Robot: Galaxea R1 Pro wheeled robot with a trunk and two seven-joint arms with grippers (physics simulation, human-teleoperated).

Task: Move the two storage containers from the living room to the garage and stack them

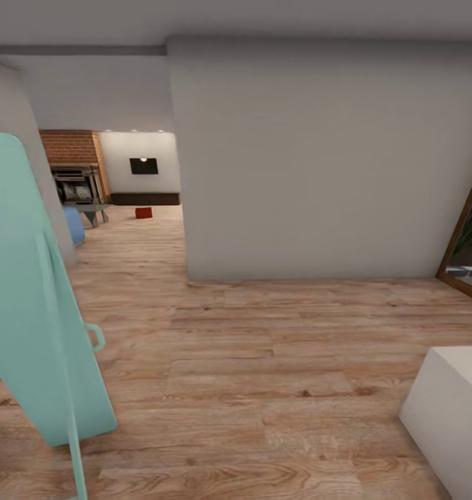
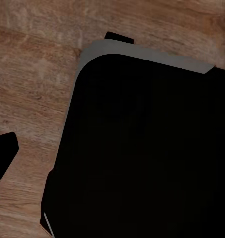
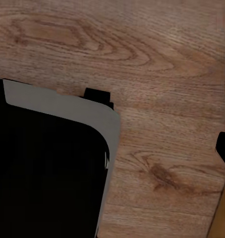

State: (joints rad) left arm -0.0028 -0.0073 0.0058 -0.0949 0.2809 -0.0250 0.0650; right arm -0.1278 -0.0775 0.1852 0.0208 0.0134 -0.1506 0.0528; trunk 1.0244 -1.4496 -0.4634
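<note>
The head view looks along a light wood-plank floor point(image 1: 264, 361) toward a large plain grey-white wall block point(image 1: 312, 160) that stands in the middle of the scene. Past the left edge of that wall block, an opening leads to a far room, and there one small red-orange storage container point(image 1: 144, 212) sits on the planks, well away from the robot. Near that container, further left from the wall block, are a brick fireplace point(image 1: 75, 167), a grey low table point(image 1: 94, 210) and a rounded blue piece of furniture point(image 1: 74, 224). A dark rectangle point(image 1: 144, 165) hangs on the far white wall above the container.

Close to the camera, left of the wall block, a tall mint-green panel point(image 1: 28, 292) with a small loop handle leans over the floor. To the right of the wall block a wood-framed mirror or doorway point(image 1: 468, 236) shows at the picture's edge, and nearer the camera a white box-like corner point(image 1: 448, 417).

Both wrist views look down at the planks, with a black, grey-rimmed part of the robot's body point(image 2: 142, 148) point(image 3: 47, 173) taking up much of each. A dark finger tip point(image 2: 4, 153) shows at the edge of the left wrist view and another point(image 3: 224, 148) in the right wrist view. How far either gripper's fingers are spread cannot be told; nothing is seen held or touched.
</note>
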